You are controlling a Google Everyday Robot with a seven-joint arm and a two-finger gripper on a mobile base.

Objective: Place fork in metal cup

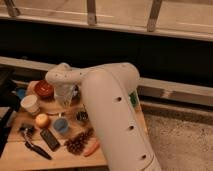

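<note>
Hand [65, 96]: over desk [56, 160] rear, state cannot tell. Metal cup [82, 116]: near hand, lower right in view. Fork: unseen.

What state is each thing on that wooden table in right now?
Reddish-brown round bowl: upright, mouth up.
White paper cup: upright, mouth up.
Small blue cup: upright, mouth up.
Black-handled tool: lying flat near the front edge.
Gripper: low over the wooden table, right beside the bowl.
Fork: cannot be made out.
</note>
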